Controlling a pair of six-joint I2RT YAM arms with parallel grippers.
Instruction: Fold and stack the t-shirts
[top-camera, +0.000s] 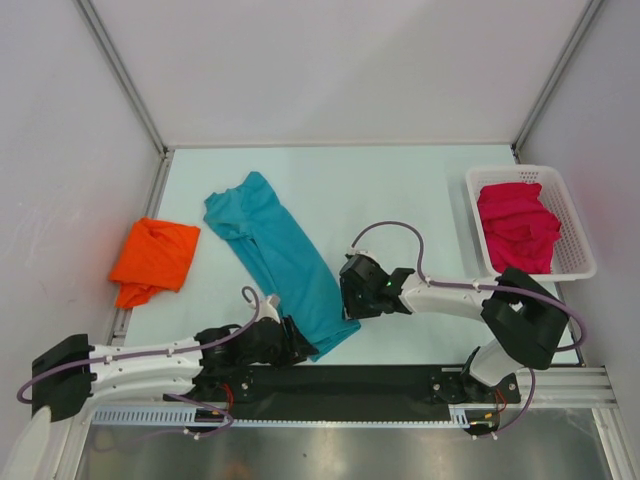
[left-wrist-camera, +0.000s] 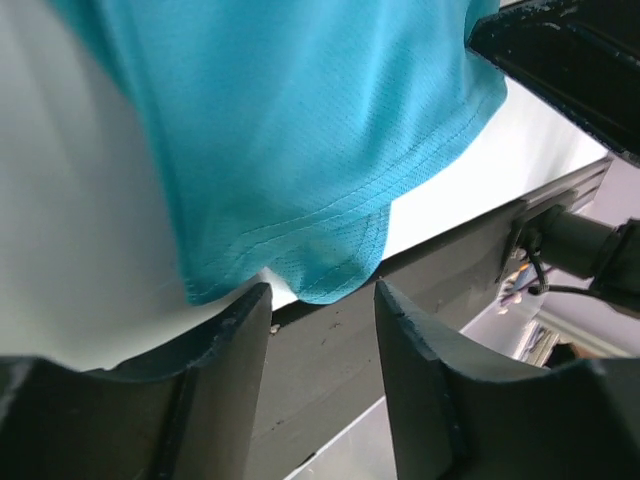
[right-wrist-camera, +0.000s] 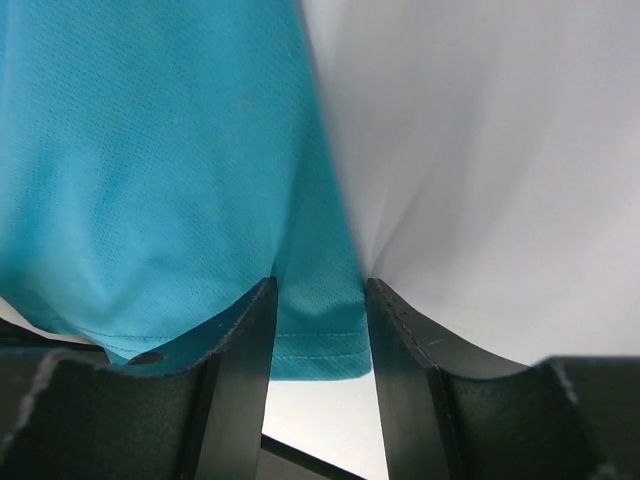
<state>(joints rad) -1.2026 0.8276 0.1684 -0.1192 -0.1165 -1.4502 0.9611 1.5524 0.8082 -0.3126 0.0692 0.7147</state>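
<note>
Teal t-shirt (top-camera: 283, 262) lies spread out. Left gripper (left-wrist-camera: 322, 290) and right gripper (right-wrist-camera: 320, 283) straddle its near hem, jaws parted, unclamped.

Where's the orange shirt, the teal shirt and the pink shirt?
orange shirt (top-camera: 155, 255): top view, middle of its cloth.
teal shirt (top-camera: 280, 258): top view, middle of its long body.
pink shirt (top-camera: 515, 228): top view, middle of the bunched cloth.

table (top-camera: 400, 195): pale top | basket (top-camera: 579, 236): white slotted plastic, far right corner | rail (top-camera: 340, 378): black, along near edge
</note>
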